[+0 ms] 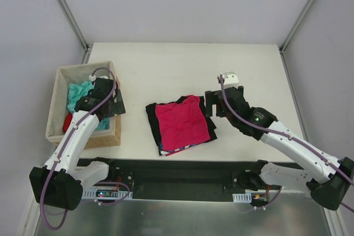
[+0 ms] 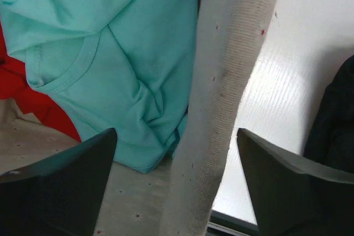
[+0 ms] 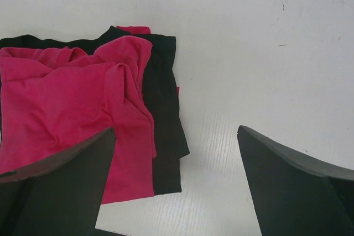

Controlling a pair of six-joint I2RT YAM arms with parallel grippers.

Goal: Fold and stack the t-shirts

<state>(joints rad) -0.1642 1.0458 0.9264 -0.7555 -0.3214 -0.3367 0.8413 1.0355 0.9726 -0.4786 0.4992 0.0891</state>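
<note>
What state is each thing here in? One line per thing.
Basket: upright, holding two shirts.
Magenta t-shirt: folded, top of the stack.
Black t-shirt: folded, under the magenta one.
Striped t-shirt: bottom of the stack, only an edge showing.
Teal t-shirt: crumpled in the basket.
Red t-shirt: crumpled in the basket, mostly hidden.
Left pincer: open, empty, over the basket's wall.
Right pincer: open, empty, beside the stack.

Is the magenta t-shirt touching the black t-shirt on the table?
Touching. The right wrist view shows the magenta t-shirt lying flat on the black t-shirt, whose edge sticks out beside it.
</note>
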